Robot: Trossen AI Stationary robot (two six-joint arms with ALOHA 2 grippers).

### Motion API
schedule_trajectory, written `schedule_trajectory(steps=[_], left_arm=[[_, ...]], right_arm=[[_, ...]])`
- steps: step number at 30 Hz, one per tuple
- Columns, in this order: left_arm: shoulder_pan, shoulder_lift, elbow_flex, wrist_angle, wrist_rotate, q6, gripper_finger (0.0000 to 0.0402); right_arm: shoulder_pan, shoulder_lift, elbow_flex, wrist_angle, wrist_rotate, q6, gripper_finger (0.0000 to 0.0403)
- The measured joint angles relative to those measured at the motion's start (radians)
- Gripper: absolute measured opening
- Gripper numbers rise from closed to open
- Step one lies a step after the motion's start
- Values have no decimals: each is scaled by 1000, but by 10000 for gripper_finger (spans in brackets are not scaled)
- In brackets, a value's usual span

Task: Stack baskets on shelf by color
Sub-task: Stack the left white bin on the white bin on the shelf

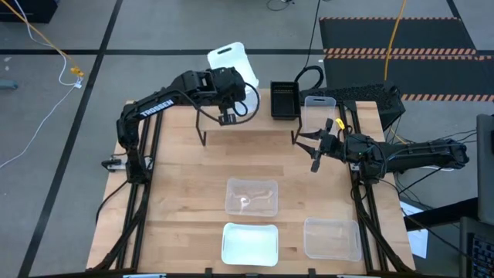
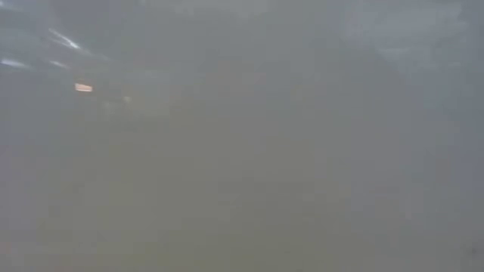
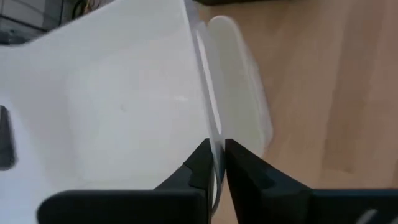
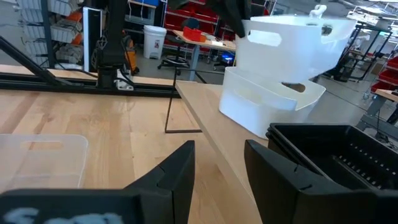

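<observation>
My left gripper (image 3: 217,155) is shut on a white basket (image 1: 231,60) and holds it over the far left end of the shelf (image 4: 205,118). A second white basket (image 4: 267,102) stands on the shelf just beneath it. Black baskets (image 1: 285,100) stand on the middle of the shelf, and a clear basket (image 1: 320,112) stands at its right end. My right gripper (image 1: 316,147) is open and hovers near the shelf's right front leg, touching nothing. On the table lie two clear baskets (image 1: 251,197) (image 1: 332,238) and another white basket (image 1: 249,243). My left gripper pinches the white basket's side wall at its rim (image 3: 208,124), one finger inside and one outside, coming from above. The basket (image 4: 292,46) is lifted and tilted, with its bottom just over the lower white basket's opening. Whether the two touch, I cannot tell.
The low view shows only a grey haze. The shelf's thin black legs (image 1: 202,133) (image 1: 294,136) stand on the table. The table's left third and the strip in front of the shelf hold nothing. Cables and a dark mat lie on the floor beyond the far edge.
</observation>
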Motion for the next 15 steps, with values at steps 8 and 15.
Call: schedule_trajectory(steps=[8,15], left_arm=[[46,0,0,20,65,-39,10],[50,0,0,13,132,-73,34]], right_arm=[[0,0,0,0,0,0,132],[0,0,0,0,0,0,132]])
